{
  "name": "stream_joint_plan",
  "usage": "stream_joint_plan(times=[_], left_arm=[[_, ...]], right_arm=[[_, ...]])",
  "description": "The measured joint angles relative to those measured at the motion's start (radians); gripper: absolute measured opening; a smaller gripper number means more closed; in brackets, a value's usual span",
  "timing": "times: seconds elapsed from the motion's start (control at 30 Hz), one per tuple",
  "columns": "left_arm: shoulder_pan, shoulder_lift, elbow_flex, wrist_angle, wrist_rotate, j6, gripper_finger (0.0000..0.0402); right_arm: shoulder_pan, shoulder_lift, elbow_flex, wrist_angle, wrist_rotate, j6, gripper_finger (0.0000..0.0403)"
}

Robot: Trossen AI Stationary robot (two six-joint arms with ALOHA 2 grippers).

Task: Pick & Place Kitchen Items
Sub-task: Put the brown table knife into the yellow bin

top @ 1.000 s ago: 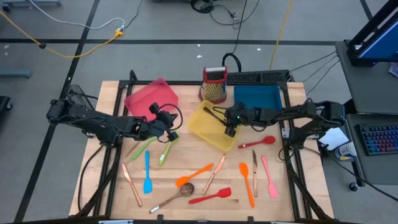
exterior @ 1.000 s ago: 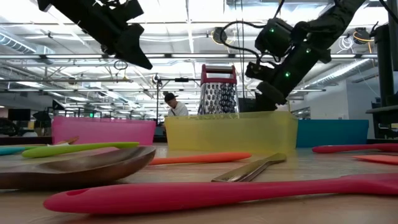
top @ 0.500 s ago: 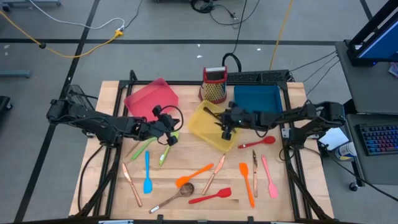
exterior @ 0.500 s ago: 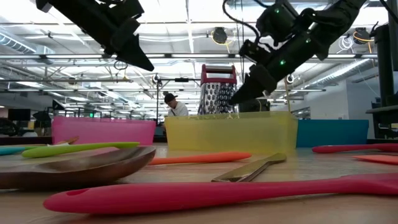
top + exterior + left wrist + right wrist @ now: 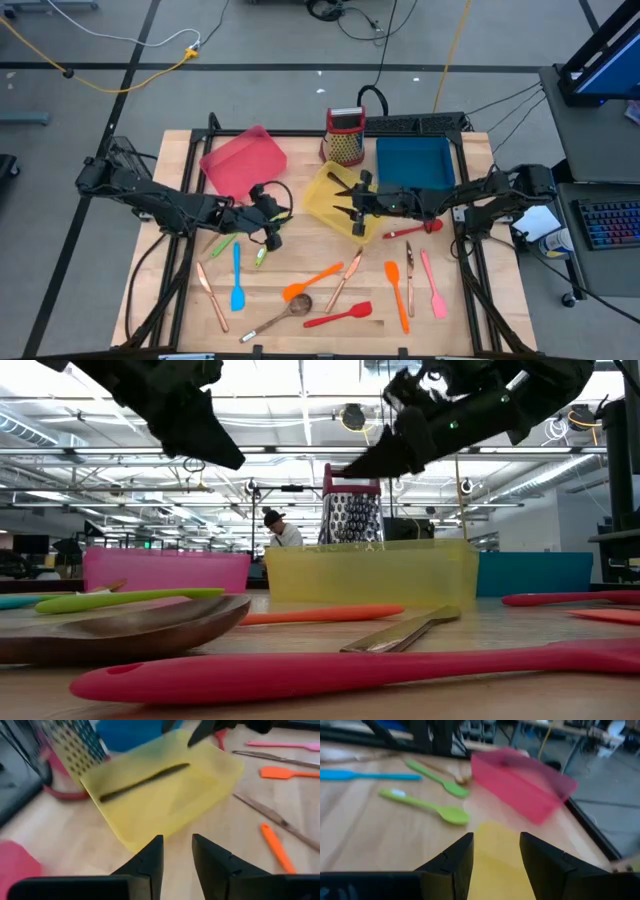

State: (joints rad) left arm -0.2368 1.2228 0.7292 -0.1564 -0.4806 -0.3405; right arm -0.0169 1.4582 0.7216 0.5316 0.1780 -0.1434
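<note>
High view: three rectangular plastic trays, pink [image 5: 243, 158], yellow [image 5: 335, 195] and blue [image 5: 413, 160], sit beside one red-topped metal box grater [image 5: 345, 135]. Thirteen slim utensils lie on the wooden table [image 5: 180, 300], among them two green silicone spoons [image 5: 221, 243].

The left gripper [image 5: 266, 228] has dropped from the pink tray's edge to over those spoons. The right gripper [image 5: 343, 200] has slid further across the yellow tray.

Low view: the right gripper [image 5: 362, 461] now hangs higher above the yellow tray [image 5: 372, 572].

Left wrist view: fingers [image 5: 150, 862] parted and empty. One black knife [image 5: 145, 780] lies inside the yellow tray [image 5: 200, 795].

Right wrist view: fingers [image 5: 455, 857] spread, holding nothing.
</note>
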Motion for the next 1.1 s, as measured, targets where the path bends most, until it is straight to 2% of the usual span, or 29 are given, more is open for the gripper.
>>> stream_joint_plan(times=[0.1,0.23,0.33,0.57,0.73,0.9,1.1], left_arm=[[-0.029,0.0,0.0,-0.06,0.042,-0.103,0.0112],[-0.072,0.0,0.0,-0.127,0.085,-0.351,0.0113],[-0.112,0.0,0.0,-0.142,0.137,-0.523,0.0113],[-0.216,0.031,0.0,-0.161,0.176,-0.833,0.0113],[-0.263,0.086,-0.001,-0.185,0.299,-1.095,0.0113],[-0.307,0.146,-0.002,-0.226,0.473,-1.336,0.0113],[-0.38,0.172,-0.001,-0.237,0.642,-1.57,0.0113]], right_arm=[[0.021,0.0,0.001,0.034,0.0,-0.001,0.0157],[0.034,0.0,0.001,0.032,0.0,-0.003,0.0157],[0.032,0.0,0.001,0.032,0.0,-0.003,0.0156],[0.032,0.0,0.001,0.033,0.0,-0.004,0.0149],[0.032,0.0,0.001,0.032,0.0,-0.004,0.015],[0.032,0.0,0.001,0.041,0.0,-0.057,0.0147],[0.032,0.0,0.001,0.04,0.0,-0.063,0.0144]])
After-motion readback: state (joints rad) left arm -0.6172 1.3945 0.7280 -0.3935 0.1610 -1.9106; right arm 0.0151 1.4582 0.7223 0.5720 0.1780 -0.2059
